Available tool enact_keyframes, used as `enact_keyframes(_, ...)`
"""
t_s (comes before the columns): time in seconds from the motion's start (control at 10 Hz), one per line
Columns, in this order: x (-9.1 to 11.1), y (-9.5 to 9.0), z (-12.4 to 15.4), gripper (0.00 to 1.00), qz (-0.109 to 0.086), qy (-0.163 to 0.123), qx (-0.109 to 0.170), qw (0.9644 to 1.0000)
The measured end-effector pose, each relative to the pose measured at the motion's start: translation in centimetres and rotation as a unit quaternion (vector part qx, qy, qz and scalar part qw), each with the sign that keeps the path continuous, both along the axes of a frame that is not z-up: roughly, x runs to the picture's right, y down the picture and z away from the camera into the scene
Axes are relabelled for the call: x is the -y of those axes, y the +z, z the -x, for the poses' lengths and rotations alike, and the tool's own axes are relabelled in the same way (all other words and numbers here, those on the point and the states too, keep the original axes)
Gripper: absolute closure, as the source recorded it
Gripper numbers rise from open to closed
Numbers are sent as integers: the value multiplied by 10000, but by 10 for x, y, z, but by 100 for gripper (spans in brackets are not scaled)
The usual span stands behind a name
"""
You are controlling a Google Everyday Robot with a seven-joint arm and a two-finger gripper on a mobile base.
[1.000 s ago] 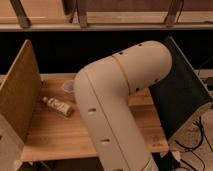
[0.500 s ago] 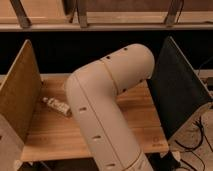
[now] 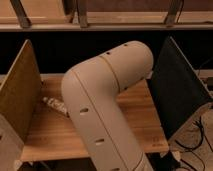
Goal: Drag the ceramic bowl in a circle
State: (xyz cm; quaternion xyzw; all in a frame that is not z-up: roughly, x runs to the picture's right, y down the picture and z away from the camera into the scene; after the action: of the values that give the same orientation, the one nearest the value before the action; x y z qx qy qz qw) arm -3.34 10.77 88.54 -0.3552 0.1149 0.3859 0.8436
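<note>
My cream-white arm fills the middle of the camera view, bent at the elbow over the wooden table. The gripper is out of view, hidden beyond the arm. The orange-red ceramic bowl does not show; it is hidden or out of view. A small pale elongated object lies on the table at the left, partly covered by the arm.
A tan upright board stands at the table's left side and a dark upright panel at its right. A shelf rail runs along the back. Cables lie on the floor at the lower right.
The arm has swung left and toward the camera, covering more of the table's left part and the small things that showed there.
</note>
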Motion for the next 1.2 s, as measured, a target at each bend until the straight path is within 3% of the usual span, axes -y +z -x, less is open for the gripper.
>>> enact_keyframes(0.2, -28, -20, -9, 100, 227, -77, 28, 9997)
enact_keyframes(0.4, -50, -28, -39, 100, 464, 40, -230, 9986)
enact_keyframes(0.5, -51, -27, -57, 100, 486, 137, -436, 9978)
enact_keyframes(0.7, -30, -21, -87, 100, 262, 293, -796, 9961)
enact_keyframes(0.9, -6, -14, -98, 100, 49, 321, -967, 9948)
enact_keyframes(1.2, 19, 2, -87, 100, -99, 324, -924, 9951)
